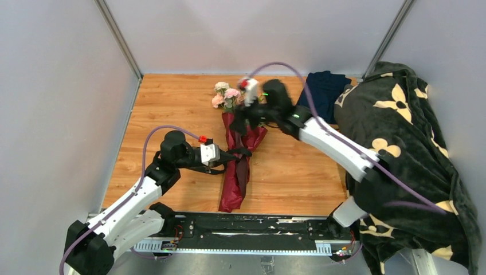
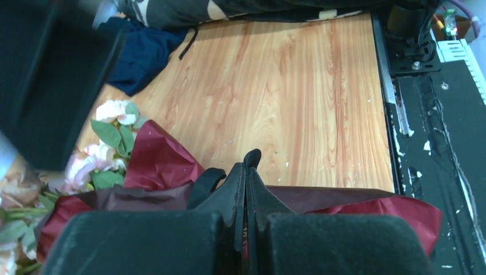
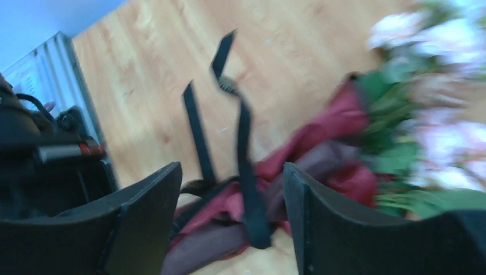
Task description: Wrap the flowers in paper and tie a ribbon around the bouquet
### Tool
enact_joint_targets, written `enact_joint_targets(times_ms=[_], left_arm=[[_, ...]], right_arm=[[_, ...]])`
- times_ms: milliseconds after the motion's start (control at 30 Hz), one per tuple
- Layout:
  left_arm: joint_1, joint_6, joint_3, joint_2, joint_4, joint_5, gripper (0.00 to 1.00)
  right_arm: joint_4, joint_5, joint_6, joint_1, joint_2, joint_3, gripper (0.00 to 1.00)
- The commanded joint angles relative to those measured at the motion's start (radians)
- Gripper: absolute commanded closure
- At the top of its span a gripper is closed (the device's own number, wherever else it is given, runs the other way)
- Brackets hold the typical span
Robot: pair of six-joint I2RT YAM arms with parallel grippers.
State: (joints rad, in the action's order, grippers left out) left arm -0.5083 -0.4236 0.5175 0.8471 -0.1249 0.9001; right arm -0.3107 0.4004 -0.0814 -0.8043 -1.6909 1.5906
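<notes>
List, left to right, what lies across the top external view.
left arm → burgundy paper → navy cloth → dark flowered blanket

One bouquet lies on the single worktop: one burgundy paper sheet, one black ribbon with two loose tails, and flowers showing at least three blooms from above. Besides these, one navy cloth, one dark patterned blanket, and two robot arms.
</notes>
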Motion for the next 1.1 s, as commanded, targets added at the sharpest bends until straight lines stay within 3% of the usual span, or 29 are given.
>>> enact_joint_targets(times_ms=[0, 100, 267, 500, 567, 667, 700, 767, 800, 833, 900, 933, 1000, 1033, 1067], left_arm=[[-0.007, 0.153, 0.001, 0.011, -0.047, -0.092, 1.0], [-0.007, 0.246, -0.006, 0.02, -0.105, -0.167, 1.0], [-0.006, 0.287, -0.007, 0.037, -0.145, -0.202, 1.0], [-0.006, 0.302, -0.011, 0.036, -0.145, -0.203, 1.0], [-0.007, 0.302, -0.01, 0.036, -0.145, -0.204, 1.0], [-0.007, 0.301, -0.008, 0.036, -0.145, -0.201, 1.0], [-0.007, 0.301, -0.006, 0.036, -0.145, -0.203, 1.0], [-0.007, 0.304, -0.005, 0.034, -0.145, -0.206, 1.0], [-0.007, 0.306, -0.002, 0.031, -0.145, -0.206, 1.0], [-0.006, 0.309, -0.004, 0.029, -0.145, -0.211, 1.0], [-0.007, 0.293, 0.009, 0.025, -0.118, -0.219, 0.98], [-0.006, 0.269, 0.029, 0.026, -0.071, -0.233, 0.8], [-0.003, 0.178, 0.092, 0.029, 0.081, -0.284, 0.28], [0.001, 0.117, 0.138, 0.031, 0.186, -0.328, 0.06], [0.018, 0.054, 0.186, 0.036, 0.291, -0.373, 0.01]], right_arm=[[0.471, 0.13, 0.064, 0.125, 0.358, -0.422, 0.33], [0.702, 0.094, 0.16, 0.101, 0.483, -0.722, 0.36], [1.037, -0.005, 0.145, -0.029, 0.465, -1.002, 0.3], [1.534, -0.255, 0.023, -0.151, 0.239, -1.068, 0.27], [1.668, -0.264, -0.007, -0.159, 0.173, -1.071, 0.27], [1.716, -0.229, -0.036, -0.162, 0.101, -1.04, 0.29], [1.711, -0.225, -0.044, -0.162, 0.085, -1.021, 0.34], [1.707, -0.234, -0.049, -0.161, 0.07, -1.011, 0.54], [1.71, -0.242, -0.046, -0.161, 0.071, -1.014, 0.72], [1.707, -0.26, -0.038, -0.161, 0.084, -1.021, 0.97], [1.67, -0.266, -0.02, -0.159, 0.111, -1.031, 1.0], [1.643, -0.269, -0.009, -0.158, 0.127, -1.036, 1.0], [1.597, -0.275, 0.003, -0.155, 0.148, -1.046, 1.0], [1.583, -0.275, 0.002, -0.15, 0.156, -1.051, 1.0], [1.574, -0.27, -0.005, -0.143, 0.16, -1.056, 1.0]])
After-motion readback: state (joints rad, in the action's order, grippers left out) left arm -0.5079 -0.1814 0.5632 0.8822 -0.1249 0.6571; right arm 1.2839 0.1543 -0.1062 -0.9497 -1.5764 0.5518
